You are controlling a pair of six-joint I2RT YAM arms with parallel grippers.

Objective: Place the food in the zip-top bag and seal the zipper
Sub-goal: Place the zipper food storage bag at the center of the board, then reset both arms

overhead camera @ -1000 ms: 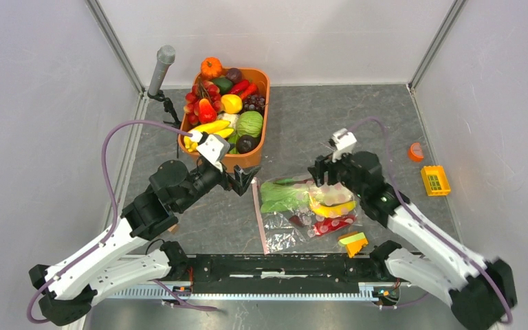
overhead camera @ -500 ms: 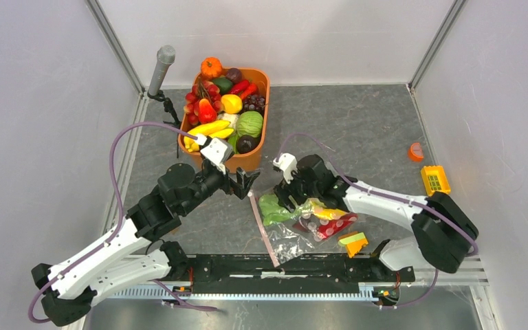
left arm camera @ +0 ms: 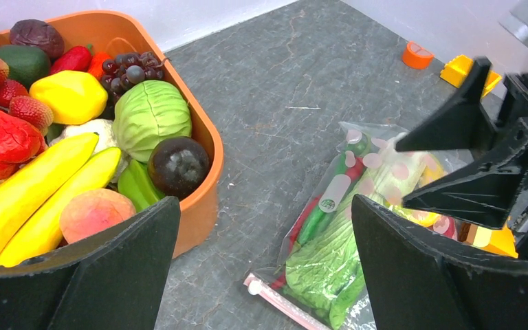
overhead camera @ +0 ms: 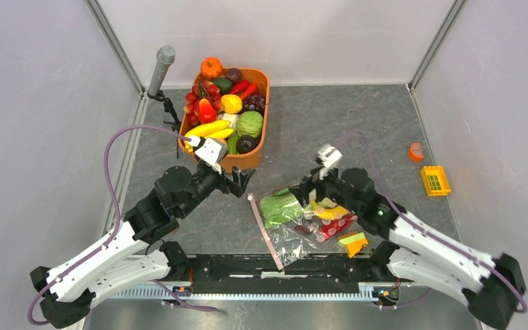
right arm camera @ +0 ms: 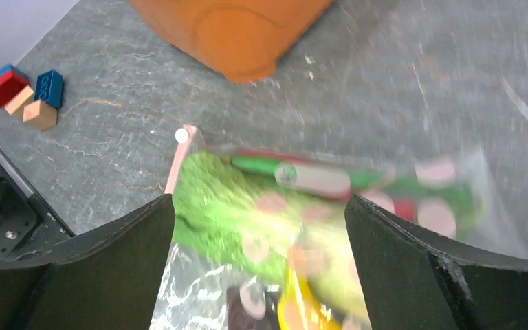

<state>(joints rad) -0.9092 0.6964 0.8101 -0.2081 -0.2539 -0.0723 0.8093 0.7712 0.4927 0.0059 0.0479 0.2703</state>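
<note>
The zip-top bag (overhead camera: 294, 232) lies flat on the table in front of the arms. Inside it are the leafy cabbage (overhead camera: 279, 208), banana (overhead camera: 331, 212), red chili (overhead camera: 335, 227) and slim green vegetable (overhead camera: 283, 193). The pink zipper (overhead camera: 265, 232) runs along its left edge. My right gripper (overhead camera: 304, 197) is open and hovers over the cabbage end of the bag; its wrist view shows the cabbage (right arm camera: 216, 199) between the jaws and the zipper (right arm camera: 177, 161). My left gripper (overhead camera: 243, 181) is open and empty, up and left of the zipper's top end (left arm camera: 275, 297).
An orange tub (overhead camera: 256, 155) full of toy produce stands behind the left gripper. A yellow-orange wedge (overhead camera: 353, 242) lies by the bag's near right corner. An orange cap (overhead camera: 416, 151) and yellow crate (overhead camera: 435, 180) sit far right. Small blocks (right arm camera: 24, 93) lie near the rail.
The right arm swung left over the bag and back to the middle. The bag was dragged and turned, its zipper now slanting. The left gripper drifted slightly left.
</note>
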